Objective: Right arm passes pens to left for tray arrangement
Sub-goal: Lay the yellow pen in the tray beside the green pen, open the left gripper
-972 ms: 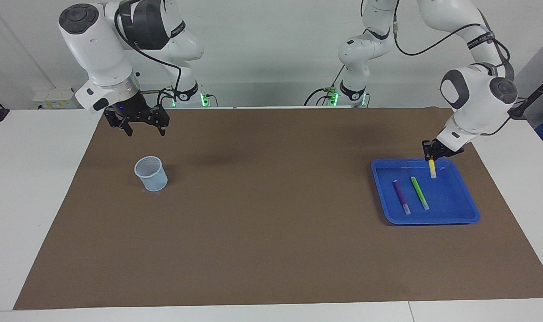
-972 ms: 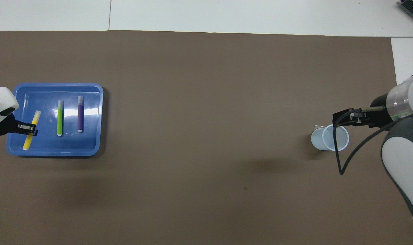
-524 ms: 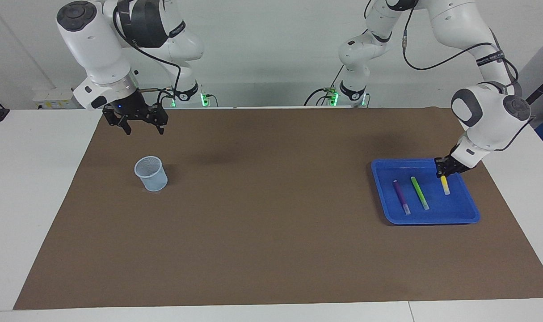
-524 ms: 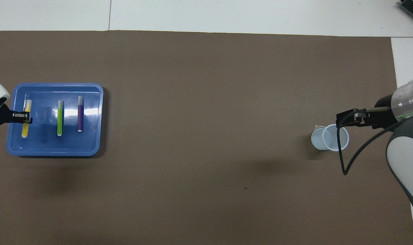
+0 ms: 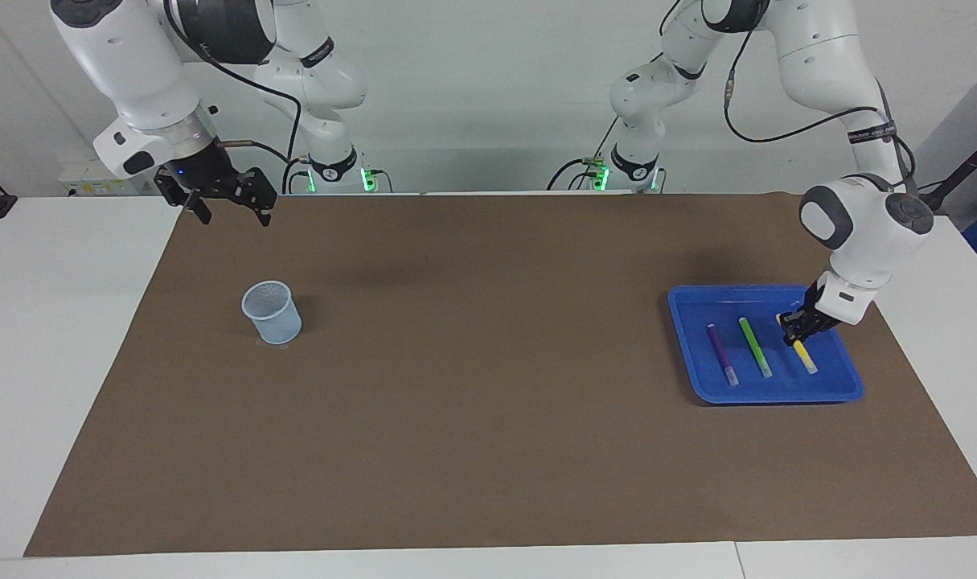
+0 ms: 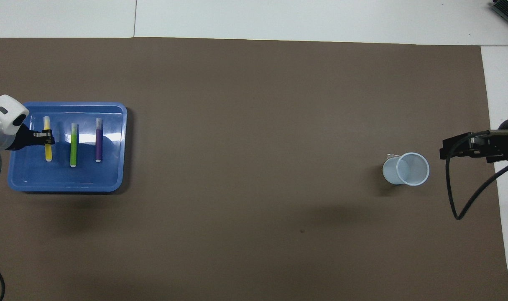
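The blue tray, at the left arm's end of the table, contains the purple pen, green pen and yellow pen, lying side by side. The left gripper is clamped on the yellow pen. The pale-blue cup stands upright. The right gripper, fingers spread wide, hangs over the mat's edge.

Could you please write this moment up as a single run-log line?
left gripper: shut on yellow pen, low in blue tray | green pen, purple pen: lying in tray | right gripper: open, waiting | cup: empty
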Tool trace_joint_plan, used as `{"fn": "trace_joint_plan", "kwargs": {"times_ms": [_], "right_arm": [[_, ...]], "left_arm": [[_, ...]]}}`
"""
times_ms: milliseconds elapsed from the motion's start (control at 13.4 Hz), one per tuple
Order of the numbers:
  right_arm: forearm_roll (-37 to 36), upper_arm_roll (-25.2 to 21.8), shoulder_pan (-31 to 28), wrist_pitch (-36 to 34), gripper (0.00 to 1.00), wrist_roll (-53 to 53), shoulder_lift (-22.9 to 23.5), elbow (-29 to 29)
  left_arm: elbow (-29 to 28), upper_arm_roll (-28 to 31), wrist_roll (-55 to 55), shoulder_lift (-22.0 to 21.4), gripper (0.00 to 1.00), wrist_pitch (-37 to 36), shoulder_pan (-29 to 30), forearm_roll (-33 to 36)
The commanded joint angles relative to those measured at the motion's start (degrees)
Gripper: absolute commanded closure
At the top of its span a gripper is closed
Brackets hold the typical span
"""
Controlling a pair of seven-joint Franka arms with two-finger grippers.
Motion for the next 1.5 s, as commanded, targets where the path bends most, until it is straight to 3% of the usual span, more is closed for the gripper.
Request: {"fn": "trace_joint_plan", "kwargs": {"times_ms": [0,299,449,823,1421], "right_arm": [[0.16,0.12,-0.53,-0.91,0.0,-0.95,-0.41,0.11],[0.07,0.21,-0.53,-0.03,0.0,-0.95,-0.41,0.19],[0.07,0.21,-0.53,-0.03,0.0,-0.95,-0.5,0.02],[0.07,0.21,-0.35,-0.03,0.0,-1.04,-1.64,-0.07],[0.07,0.21,-0.35,-0.03,0.0,-1.04,-1.64,-0.07]], "left_arm": [[-0.4,0.38,-0.95,1.56,1.0,2.97,-0.42,0.82],[-1.72,0.47,-1.04,2.01,1.0,6.57,-1.21,0.73],[-1.55,0.47,-1.12,2.09,0.0,7.02,-1.04,0.73],[-0.49,0.29,-0.95,1.57,0.0,4.04,-1.04,0.73],[6.81,-0.32,-1.3,-5.54,0.0,-13.37,-4.11,0.56]]}}
